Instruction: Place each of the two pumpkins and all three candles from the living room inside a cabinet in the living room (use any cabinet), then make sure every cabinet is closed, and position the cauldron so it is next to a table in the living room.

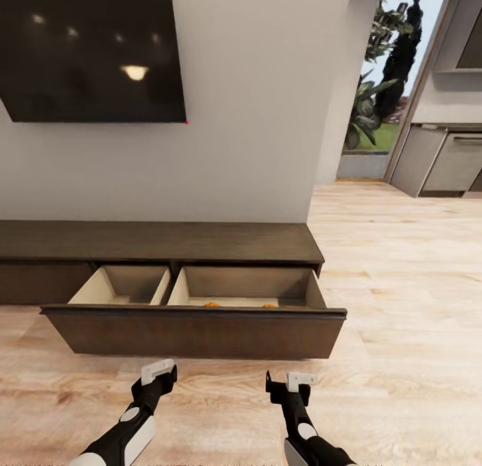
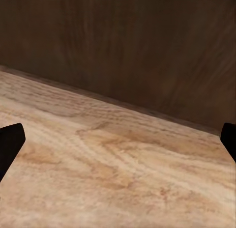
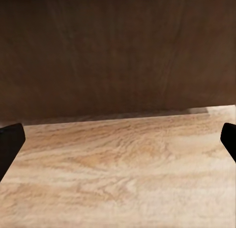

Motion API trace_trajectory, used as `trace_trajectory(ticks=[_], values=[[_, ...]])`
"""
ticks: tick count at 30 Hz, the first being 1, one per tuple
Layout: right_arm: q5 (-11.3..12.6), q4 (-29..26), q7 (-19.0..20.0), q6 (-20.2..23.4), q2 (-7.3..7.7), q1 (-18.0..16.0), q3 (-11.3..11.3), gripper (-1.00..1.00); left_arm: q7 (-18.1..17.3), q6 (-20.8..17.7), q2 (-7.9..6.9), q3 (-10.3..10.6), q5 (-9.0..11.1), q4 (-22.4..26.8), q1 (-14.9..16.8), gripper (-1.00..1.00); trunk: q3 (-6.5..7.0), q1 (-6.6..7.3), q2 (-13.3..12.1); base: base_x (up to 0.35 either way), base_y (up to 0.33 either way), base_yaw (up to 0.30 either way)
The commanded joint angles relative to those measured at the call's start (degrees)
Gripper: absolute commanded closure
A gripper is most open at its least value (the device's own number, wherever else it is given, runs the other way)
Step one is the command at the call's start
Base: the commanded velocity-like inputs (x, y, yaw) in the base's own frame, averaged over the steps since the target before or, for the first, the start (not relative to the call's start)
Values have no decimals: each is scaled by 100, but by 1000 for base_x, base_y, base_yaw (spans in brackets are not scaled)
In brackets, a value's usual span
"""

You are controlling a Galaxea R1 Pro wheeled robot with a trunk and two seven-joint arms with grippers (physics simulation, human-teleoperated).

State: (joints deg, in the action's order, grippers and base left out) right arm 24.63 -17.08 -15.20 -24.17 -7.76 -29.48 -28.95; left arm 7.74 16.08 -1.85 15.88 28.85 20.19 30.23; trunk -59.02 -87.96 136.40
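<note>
Cabinet (image 1: pixel 161 242) drawer (image 1: pixel 194 332) is pulled out; two pumpkins (image 1: pixel 211 304) just peek above its front, right compartment. Left gripper (image 1: pixel 155 377) and right gripper (image 1: pixel 289 385) hang low before the front, fingers spread wide, empty. Drawer looks stiff and handleless, probably heavy-ish: push flat on the front panel, both sides evenly.

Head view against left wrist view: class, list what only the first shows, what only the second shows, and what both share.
Head view alone: the open pale-lined drawer of the long dark brown wooden cabinet, two small orange pumpkin tops inside, and the black wall TV. Left wrist view alone: nothing more, only a closer look. Both: the left claw open, the dark drawer front and the light wooden floor.
</note>
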Motion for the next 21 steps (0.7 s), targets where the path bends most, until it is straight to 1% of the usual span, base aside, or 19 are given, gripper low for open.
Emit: trace_trajectory(ticks=[1, 8, 13, 19, 21], values=[[33, 3, -38, -18, 2, -5, -49, -100, 43, 17, -7, 49, 24, 2, 4, -100, -23, -21, 44, 0, 0, 0], [33, 3, -36, -17, 3, -5, -49, -100, 43, 18, -14, 47, 24, 2, 1, -100, -149, -175, 324, 0, 0, 0], [33, 0, -29, -21, 0, -5, -49, -100, 43, 36, -4, 42, 27, 4, 1, -100, -149, -175, 324, 0, 0, 0], [44, -9, -28, -32, -26, -5, -32, -100, 43, 245, 17, 49, 32, 2, 1, -100, -149, -175, 324, 5, 0, 0], [47, -13, -33, -27, -33, -5, -26, -100, 43, 264, 18, 47, 32, 2, 1, -100, -149, -175, 324, 172, 0, 0]])
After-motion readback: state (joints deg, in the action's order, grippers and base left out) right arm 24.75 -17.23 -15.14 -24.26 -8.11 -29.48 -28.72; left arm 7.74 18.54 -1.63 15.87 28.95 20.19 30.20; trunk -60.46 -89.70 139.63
